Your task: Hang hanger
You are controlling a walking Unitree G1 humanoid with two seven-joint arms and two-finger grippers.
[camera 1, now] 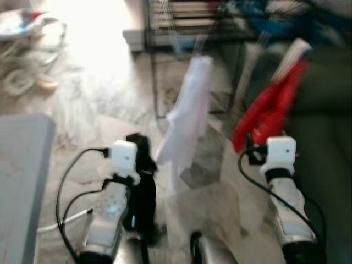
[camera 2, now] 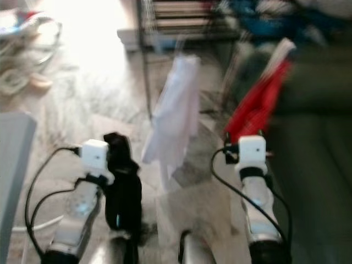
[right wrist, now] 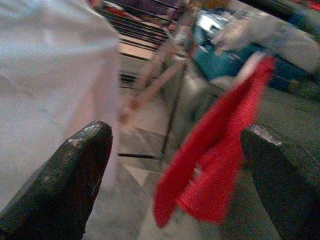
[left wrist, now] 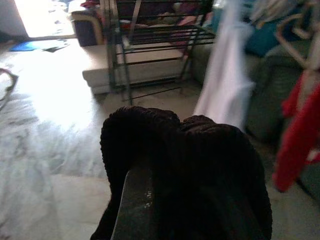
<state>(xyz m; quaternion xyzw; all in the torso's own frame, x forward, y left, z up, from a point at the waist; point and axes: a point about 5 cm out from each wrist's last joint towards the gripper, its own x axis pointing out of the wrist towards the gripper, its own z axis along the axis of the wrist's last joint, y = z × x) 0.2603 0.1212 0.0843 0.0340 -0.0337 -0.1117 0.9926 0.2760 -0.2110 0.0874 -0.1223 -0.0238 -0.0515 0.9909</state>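
Head views, blurred: left end effector (camera 1: 144, 144) at lower centre-left, clenched on a black garment (camera 1: 143, 187) that droops below it; right end effector (camera 1: 264, 135) at lower right, just beside a red garment (camera 1: 269, 110). A white garment (camera 1: 187, 118) hangs mid-frame between the two arms, with a dark drying rack (camera 1: 181, 27) at the top of frame. Left wrist view: the black garment (left wrist: 190, 170) bulges across the lower centre, rack rails (left wrist: 150, 35) upper centre, white garment right of them. No hanger hook resolves on the black item; can't tell where it is. Right wrist view: fingers (right wrist: 65, 175) spread wide, released and empty, red garment (right wrist: 215, 155) between them but farther off. Judgement: approach stage. Hold the left grip firm, close on the rack, aim for a bare rail clear of white and red pieces, and keep the right arm off the red one.
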